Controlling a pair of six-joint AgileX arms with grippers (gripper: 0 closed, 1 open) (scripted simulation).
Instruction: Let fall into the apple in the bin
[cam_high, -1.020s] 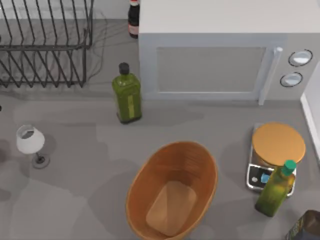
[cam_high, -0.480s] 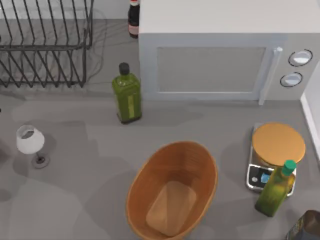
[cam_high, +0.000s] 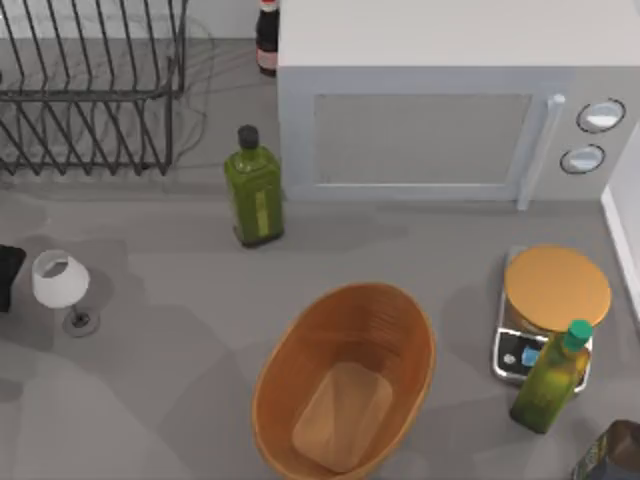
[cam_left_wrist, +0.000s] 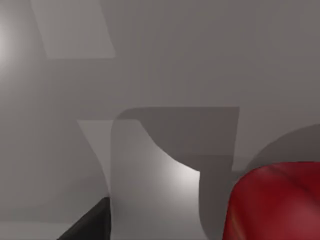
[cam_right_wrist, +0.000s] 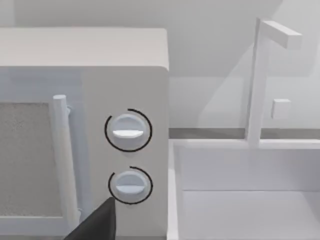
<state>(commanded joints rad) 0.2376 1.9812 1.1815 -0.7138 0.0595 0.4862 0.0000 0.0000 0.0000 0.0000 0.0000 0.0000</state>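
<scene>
step: you're mid-reach, I'd say; the apple (cam_left_wrist: 274, 202) sits clear of your left tool's fingertip, to its right, at the counter's (cam_high: 180, 330) far left edge. It isn't clamped yet.
next: get the tool around the apple and clamp it, before carrying it to the bin (cam_high: 345, 378).
looks: apple glossy, red, rounded; bin oval, ribbed wood, paler flat bottom.
right arm: parked facing the microwave (cam_right_wrist: 80, 125).

Matte black tool (cam_high: 8, 275) with a plain angular fingertip (cam_right_wrist: 97, 224).
</scene>
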